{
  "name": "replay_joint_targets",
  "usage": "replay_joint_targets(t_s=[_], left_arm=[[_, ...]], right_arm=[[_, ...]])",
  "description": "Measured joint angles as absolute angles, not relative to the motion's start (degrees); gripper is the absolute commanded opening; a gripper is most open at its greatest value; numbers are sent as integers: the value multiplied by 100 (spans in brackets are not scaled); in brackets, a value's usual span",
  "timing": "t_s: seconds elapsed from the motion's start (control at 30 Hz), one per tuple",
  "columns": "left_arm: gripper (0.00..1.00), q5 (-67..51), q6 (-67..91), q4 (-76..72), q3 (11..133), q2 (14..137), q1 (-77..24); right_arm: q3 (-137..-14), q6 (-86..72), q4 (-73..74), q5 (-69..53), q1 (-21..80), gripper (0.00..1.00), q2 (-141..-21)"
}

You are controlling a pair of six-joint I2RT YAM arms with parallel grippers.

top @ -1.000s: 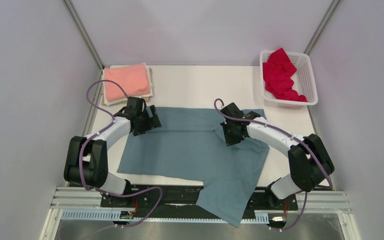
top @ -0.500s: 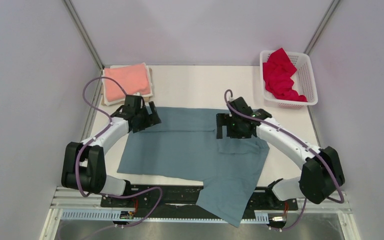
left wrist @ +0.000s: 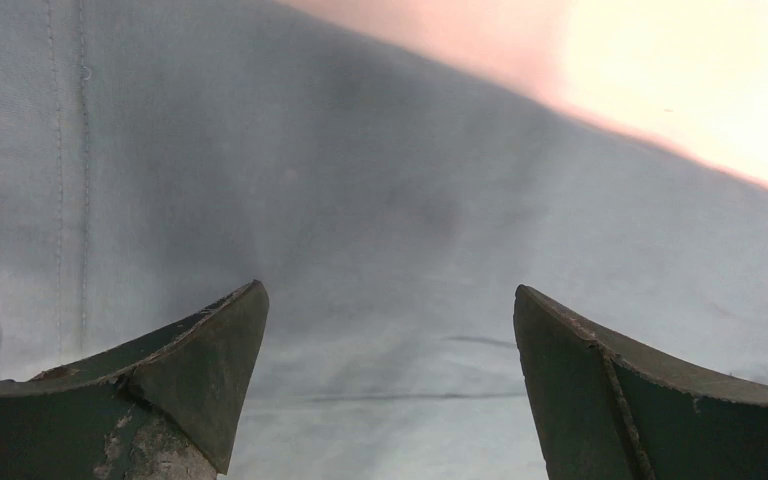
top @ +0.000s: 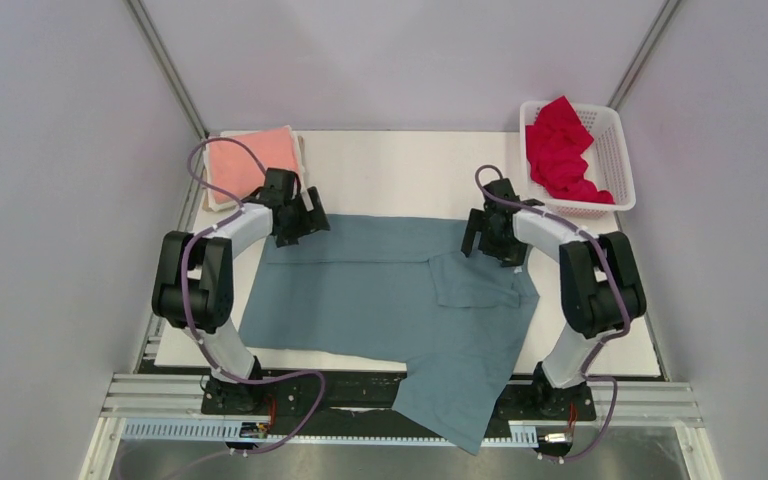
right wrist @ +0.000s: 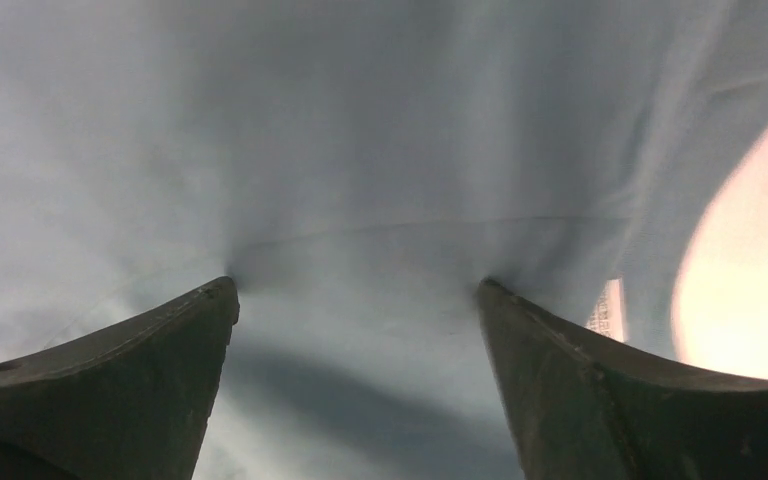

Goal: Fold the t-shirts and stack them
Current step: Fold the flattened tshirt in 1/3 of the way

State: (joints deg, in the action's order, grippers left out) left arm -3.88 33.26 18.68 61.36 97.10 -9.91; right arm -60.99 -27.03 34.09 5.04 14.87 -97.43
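- Both grippers have shifted toward 12 o'clock since a second ago, the right one furthest.
- The dusty grey-blue cloth t-shirt [top: 360,300] lies spread across the white table [top: 390,170], with one corner hanging off at 6 o'clock.
- The left gripper [top: 305,220] has its fingers spread apart over the shirt's 11 o'clock corner.
- The right gripper [top: 488,243] also has its fingers spread, and the tips dent the cloth at 1 o'clock.
- A folded salmon-pink t-shirt [top: 250,160] sits at 10 o'clock.
- A crumpled bright red t-shirt [top: 560,150] fills the white plastic lattice basket [top: 615,150] at 2 o'clock.

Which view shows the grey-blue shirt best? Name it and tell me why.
Top external: the whole grey-blue shirt shows, spread on the table, one part hanging over the near edge. Both wrist views show only close patches of its cloth.
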Motion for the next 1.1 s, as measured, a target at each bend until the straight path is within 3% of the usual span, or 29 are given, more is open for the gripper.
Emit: replay_joint_targets(t_s=[0.4,0.7,0.87,1.1], left_arm=[[100,-183,3461,1986,6729,10508,-694],[100,54,3448,2265,7247,10777,-655],[100,563,3459,2685,7133,10171,-823],[100,1542,4307,3723,5852,7262,-1500]], right_arm=[[-7723,-2215,2943,659,1129,100,-11260],[-8248,-1667,2657,569,1103,100,-11646],[-7636,-1492,2724,720,1317,100,-10827],[-6206,-1804,2598,886,1953,100,-8226]])
